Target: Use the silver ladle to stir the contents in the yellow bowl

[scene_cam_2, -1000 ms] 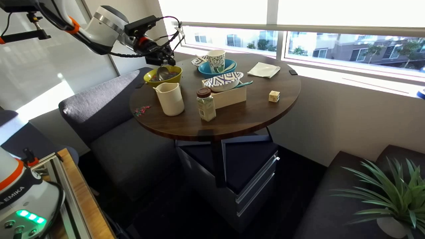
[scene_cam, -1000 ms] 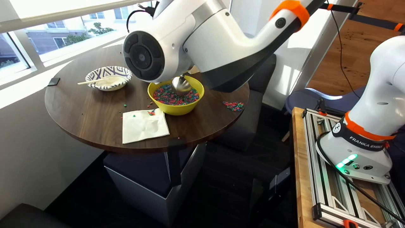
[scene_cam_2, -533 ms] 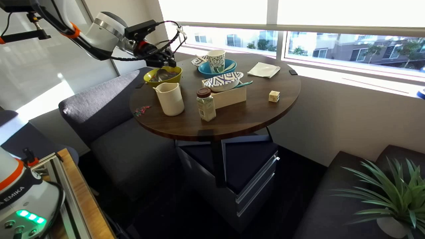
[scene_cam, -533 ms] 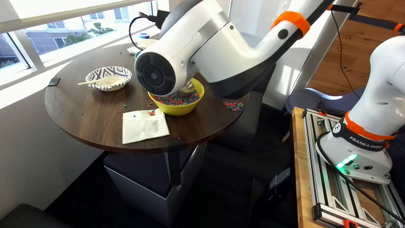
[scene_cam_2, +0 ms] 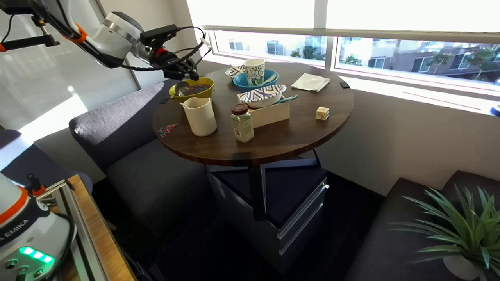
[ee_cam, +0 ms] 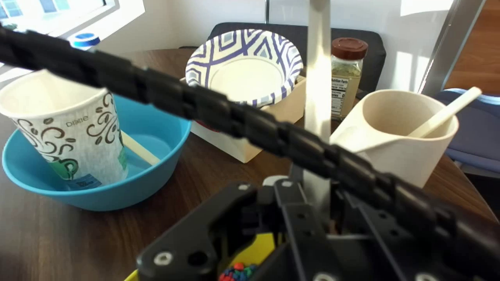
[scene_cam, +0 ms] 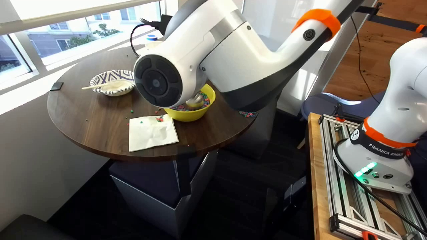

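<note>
Ladle (scene_cam_2: 182, 88) sits scoop-down inside the yellow bowl (scene_cam: 188, 116), off to one side, among the contents (scene_cam_2: 200, 89), tiny red, blue and green pieces; how deep it reaches I can't tell. My end effector (ee_cam: 312, 199) is clamped around its handle (ee_cam: 318, 78), which rises tall in the wrist view. Two things block my sight: in an exterior view the arm (scene_cam: 173, 66) covers part of the bowl, and a black ribbed cable (ee_cam: 218, 111) slants across the wrist view. On the table (scene_cam_2: 297, 134), just beside the bowl, stands a white pitcher (scene_cam_2: 200, 119) with a pale stick (ee_cam: 445, 113) in it, and near that a brown-lidded jar (scene_cam_2: 243, 128). Beside the jar, a box (scene_cam_2: 271, 115) carries a patterned bowl (ee_cam: 250, 78); near it, a paper cup (ee_cam: 82, 144) stands in a blue bowl (ee_cam: 129, 195). In an exterior view I see a napkin (scene_cam: 146, 136) close by the yellow bowl, a few pieces on it. Scattered pieces (scene_cam_2: 167, 130) lie by the table's edge.
</note>
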You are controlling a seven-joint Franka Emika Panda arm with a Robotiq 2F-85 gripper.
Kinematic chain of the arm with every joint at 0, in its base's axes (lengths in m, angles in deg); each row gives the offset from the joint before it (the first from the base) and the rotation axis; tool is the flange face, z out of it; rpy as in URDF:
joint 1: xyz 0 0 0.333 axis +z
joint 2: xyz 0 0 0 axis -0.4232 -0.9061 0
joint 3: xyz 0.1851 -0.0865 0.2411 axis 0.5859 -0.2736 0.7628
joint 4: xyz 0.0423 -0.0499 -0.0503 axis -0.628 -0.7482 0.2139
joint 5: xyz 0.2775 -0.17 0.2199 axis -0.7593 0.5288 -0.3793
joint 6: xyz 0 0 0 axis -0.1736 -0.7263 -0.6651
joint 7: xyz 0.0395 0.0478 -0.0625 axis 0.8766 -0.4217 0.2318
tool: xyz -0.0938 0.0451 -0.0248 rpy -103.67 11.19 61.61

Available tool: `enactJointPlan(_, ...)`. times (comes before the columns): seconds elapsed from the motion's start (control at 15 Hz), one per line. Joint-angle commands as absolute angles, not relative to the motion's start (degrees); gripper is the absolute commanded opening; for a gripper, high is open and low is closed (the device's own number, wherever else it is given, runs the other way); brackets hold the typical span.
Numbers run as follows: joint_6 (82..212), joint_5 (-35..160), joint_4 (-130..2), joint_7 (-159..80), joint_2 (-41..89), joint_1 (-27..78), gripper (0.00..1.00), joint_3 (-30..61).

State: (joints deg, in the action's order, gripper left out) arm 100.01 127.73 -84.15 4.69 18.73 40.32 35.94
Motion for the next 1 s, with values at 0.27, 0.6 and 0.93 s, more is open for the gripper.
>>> enactJointPlan(0.27, 102.88, 124.25, -82.52, 1.64, 16.26, 39.24, 0.02, 35.45)
enactJointPlan(0.6, 111.32, 122.18, -81.19, 2.74, 15.00, 36.48, 0.02, 34.65)
enactJointPlan(0.93, 114.40, 120.62, -80.11, 3.48, 15.31, 35.61, 0.33, 33.97)
